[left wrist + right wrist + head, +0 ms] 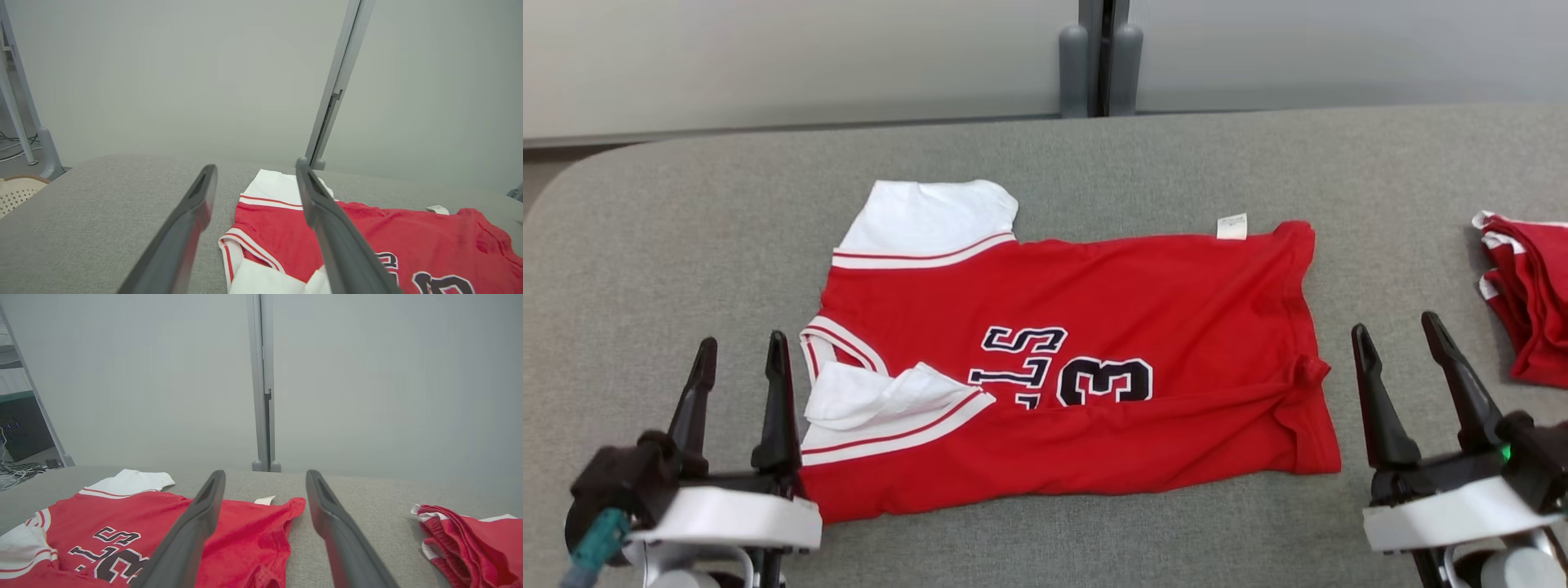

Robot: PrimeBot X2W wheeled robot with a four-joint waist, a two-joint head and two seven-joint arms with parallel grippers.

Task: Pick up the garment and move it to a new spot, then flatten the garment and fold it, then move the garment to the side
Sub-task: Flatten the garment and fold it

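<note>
L gripper [743,339] is hanging over the table's [670,237] near-left part w/ its two dark fingers spread wide, gripping nothing. R gripper [1395,323] is doing likewise over the table's near-right part, fingers apart, nothing btwn them.

Red jersey [1094,302] is lying across the table's middle, long way running left-right. Its near edge is folding up over itself, so the black-and-white "3" and letters are showing cut off at the fold. One white sleeve [927,216] is sticking out toward the table's far-left side. The other white sleeve [874,400] is lying crumpled on the red cloth toward the table's front-left, by the striped trim. Small white label [1232,226] is poking out at the jersey's edge toward the table's far side.

A 2nd red-and-white garment [1531,302] is lying bunched at the table's right edge, apart from the jersey. In head view L gripper's housing is overlapping the jersey's front-left corner; can't tell if touching.
</note>
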